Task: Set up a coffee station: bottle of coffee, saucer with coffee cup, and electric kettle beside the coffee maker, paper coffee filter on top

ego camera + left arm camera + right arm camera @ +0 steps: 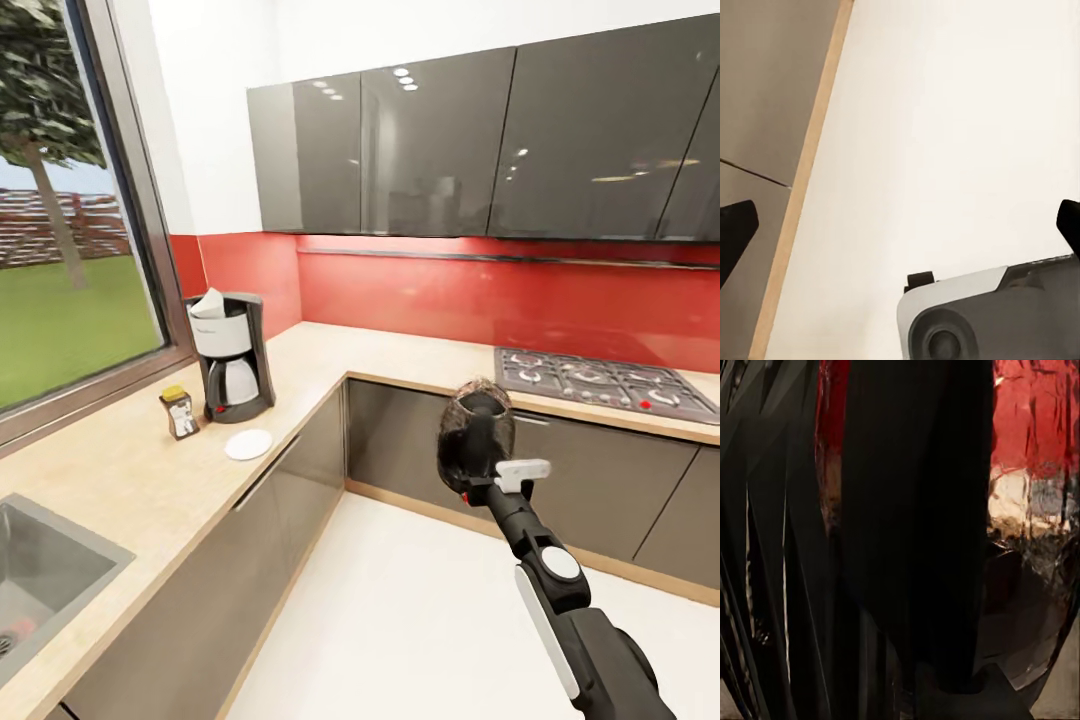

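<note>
The electric kettle (476, 432) is seen right of centre in the head view, held aloft over the white floor (420, 610) in front of the grey cabinet fronts, at the end of the right arm that rises from the lower right of the frame. The right gripper (487, 470) is closed on the kettle's black handle; in the right wrist view the dark smoky body (1035, 607) and the black handle (915, 525) are seen pressed close to the camera, with the red wall showing through.

The coffee maker (230, 355) is stood on the bench (130, 470) at centre left, by the window, with a white paper filter (208, 303) seen on its top. The bottle of coffee (179, 412) is set just beside it to the left. The saucer (248, 444) is laid on the bench just below the machine in the frame, near the bench edge. A steel sink (45, 575) is sunk into the bench at lower left, and a gas hob (600, 382) is seen at the right.

In the left wrist view the fingers (735, 232) of the left gripper (904, 229) are seen spread wide apart at the frame's two edges, over the floor and a cabinet base.
</note>
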### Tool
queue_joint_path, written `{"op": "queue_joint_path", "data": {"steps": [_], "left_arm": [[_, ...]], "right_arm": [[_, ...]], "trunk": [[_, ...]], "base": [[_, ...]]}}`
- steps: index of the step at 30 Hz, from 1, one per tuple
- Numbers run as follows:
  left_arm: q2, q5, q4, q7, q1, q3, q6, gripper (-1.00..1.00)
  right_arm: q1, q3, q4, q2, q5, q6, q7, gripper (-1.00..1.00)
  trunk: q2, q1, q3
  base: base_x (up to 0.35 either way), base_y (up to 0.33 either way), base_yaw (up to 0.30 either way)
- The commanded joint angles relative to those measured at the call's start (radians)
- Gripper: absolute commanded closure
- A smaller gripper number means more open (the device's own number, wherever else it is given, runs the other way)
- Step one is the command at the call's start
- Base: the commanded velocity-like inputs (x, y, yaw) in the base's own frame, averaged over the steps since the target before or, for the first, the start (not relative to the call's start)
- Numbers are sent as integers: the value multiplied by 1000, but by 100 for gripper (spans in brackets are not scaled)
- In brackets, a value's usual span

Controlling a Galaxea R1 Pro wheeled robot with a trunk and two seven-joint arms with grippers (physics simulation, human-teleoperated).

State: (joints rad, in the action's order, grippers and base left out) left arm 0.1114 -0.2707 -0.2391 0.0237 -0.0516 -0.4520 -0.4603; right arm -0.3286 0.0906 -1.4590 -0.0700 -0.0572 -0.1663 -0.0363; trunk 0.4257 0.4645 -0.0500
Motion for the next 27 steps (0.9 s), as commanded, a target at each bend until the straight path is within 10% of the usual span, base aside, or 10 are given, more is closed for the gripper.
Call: {"op": "queue_joint_path", "data": {"steps": [1, 27], "left_arm": [[1, -8, 3, 2, -4, -8, -3, -100], [23, -20, 14, 5, -4, 0, -4, -100]], "right_arm": [[-1, 1, 23, -2, -4, -5, -5, 100], [-1, 7, 122, -10, -9, 1, -2, 100]], "trunk": [[2, 1, -2], [2, 1, -2]], "base": [[186, -251, 0], [208, -248, 0]]}}
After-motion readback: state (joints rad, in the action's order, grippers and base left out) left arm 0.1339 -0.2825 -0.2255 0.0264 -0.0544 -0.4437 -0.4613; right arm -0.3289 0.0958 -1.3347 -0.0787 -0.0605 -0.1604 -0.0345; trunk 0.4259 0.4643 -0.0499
